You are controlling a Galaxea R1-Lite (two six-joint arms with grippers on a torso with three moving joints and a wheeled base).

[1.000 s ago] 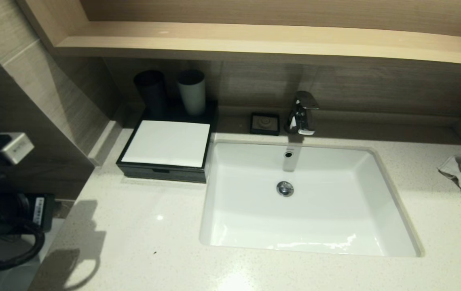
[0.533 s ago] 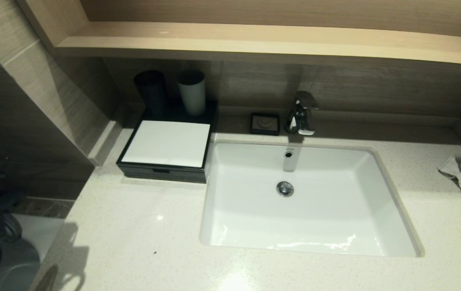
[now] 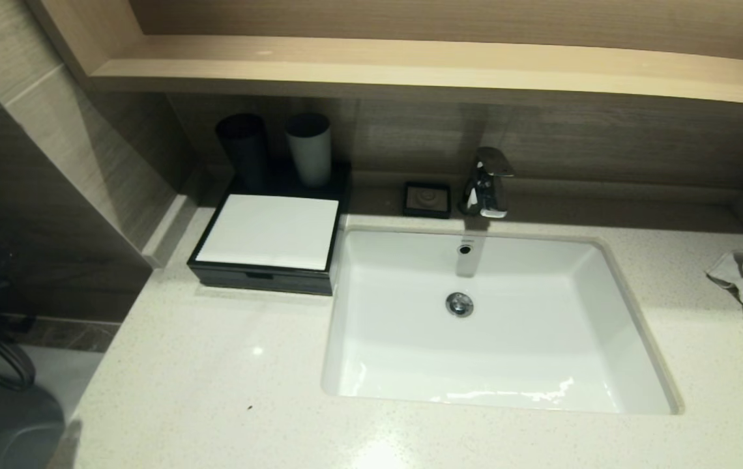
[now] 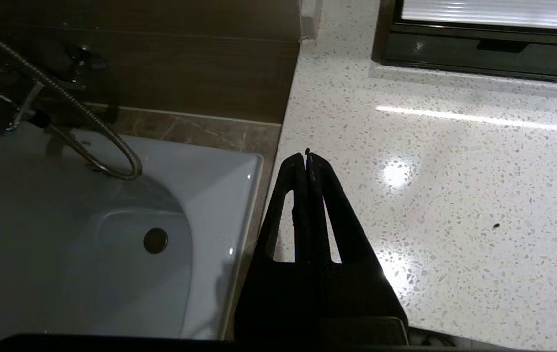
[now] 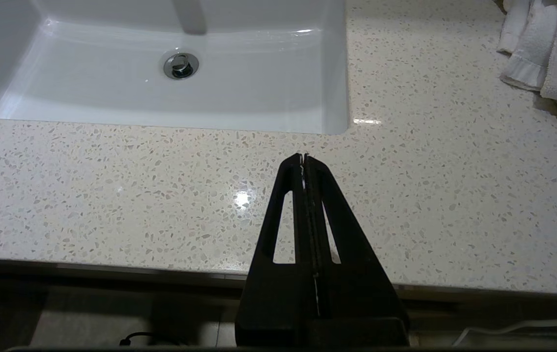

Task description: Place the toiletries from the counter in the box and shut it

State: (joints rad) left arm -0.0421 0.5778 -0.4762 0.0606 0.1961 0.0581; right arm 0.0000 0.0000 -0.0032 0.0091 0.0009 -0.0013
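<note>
Box (image 4: 483, 44) sits shut, ahead of our left gripper (image 4: 307, 155), fingers pressed together, empty; no toiletries visible on counter (image 4: 454, 195). Risk: we stop with one hidden. Right gripper (image 5: 304, 157) parked, closed.

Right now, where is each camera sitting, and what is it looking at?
Head view: up high, looking down at the counter, basin and box; no gripper shows.
Left wrist view: behind the shut left gripper, at the counter's end beside a bathtub.
Right wrist view: behind the shut right gripper, facing the basin and towel.
All three share the counter.
</note>
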